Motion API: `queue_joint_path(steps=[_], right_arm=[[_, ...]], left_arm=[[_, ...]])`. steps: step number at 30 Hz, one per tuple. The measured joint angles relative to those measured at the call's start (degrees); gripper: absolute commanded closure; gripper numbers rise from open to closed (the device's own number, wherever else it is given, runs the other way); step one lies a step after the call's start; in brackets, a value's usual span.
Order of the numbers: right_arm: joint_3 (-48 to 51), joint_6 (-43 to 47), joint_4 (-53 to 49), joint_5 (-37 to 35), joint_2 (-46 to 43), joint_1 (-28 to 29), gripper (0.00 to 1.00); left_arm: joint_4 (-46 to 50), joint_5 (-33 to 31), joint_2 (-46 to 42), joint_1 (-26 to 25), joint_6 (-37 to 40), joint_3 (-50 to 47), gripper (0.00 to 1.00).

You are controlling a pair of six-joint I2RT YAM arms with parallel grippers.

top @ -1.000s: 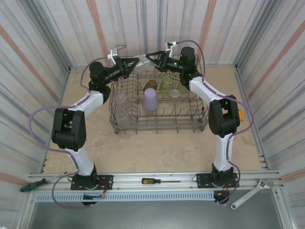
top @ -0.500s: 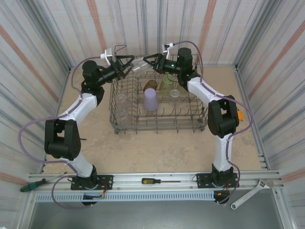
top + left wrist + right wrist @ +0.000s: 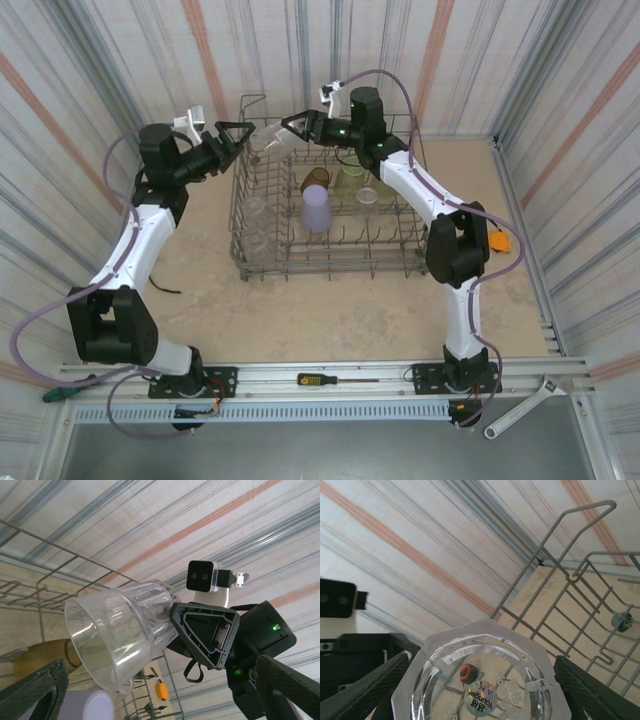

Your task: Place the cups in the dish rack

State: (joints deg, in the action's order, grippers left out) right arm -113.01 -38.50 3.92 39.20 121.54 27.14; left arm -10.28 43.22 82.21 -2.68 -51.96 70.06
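A clear cup (image 3: 266, 136) hangs in the air over the far left corner of the dish rack (image 3: 335, 272). My right gripper (image 3: 288, 129) is shut on its base, and the cup's mouth points left. In the right wrist view the cup's faceted bottom (image 3: 470, 650) sits between my right gripper's (image 3: 482, 690) fingers. My left gripper (image 3: 236, 136) stands open just left of the cup, apart from it. The left wrist view looks into the cup's mouth (image 3: 115, 635) past open fingers (image 3: 35, 690). In the rack stand a lavender cup (image 3: 316, 208), an amber cup (image 3: 316, 180), a green cup (image 3: 350, 175) and clear cups (image 3: 255, 212).
Corrugated walls close in the table on three sides. A small orange object (image 3: 503, 241) lies right of the rack. A screwdriver (image 3: 325, 379), a wrench (image 3: 520, 408) and a green-handled tool (image 3: 65, 388) lie along the near rail.
My left gripper opened, let go of the clear cup and drew back to the left. My right gripper moved left with the cup in it.
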Motion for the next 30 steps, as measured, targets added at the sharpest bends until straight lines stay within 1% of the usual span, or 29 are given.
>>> queue_joint_path(steps=[9,15,22,30], right_arm=[[-6.51,12.59,-12.07,-9.62,4.98,4.48,0.58],[-8.09,20.28,-16.74,-16.65,6.69,7.52,0.58],[-12.24,28.15,-19.04,-22.88,10.05,10.19,0.58],[-14.62,33.68,-19.58,-26.60,13.40,11.63,0.57]], left_arm=[[11.26,-3.52,-4.26,2.64,7.96,0.00,0.01],[16.52,-5.46,-6.95,4.04,11.37,-0.13,0.01],[20.63,-6.60,-10.23,6.38,13.84,-1.49,0.01],[25.49,-7.37,-12.39,7.26,17.11,-1.57,0.01]])
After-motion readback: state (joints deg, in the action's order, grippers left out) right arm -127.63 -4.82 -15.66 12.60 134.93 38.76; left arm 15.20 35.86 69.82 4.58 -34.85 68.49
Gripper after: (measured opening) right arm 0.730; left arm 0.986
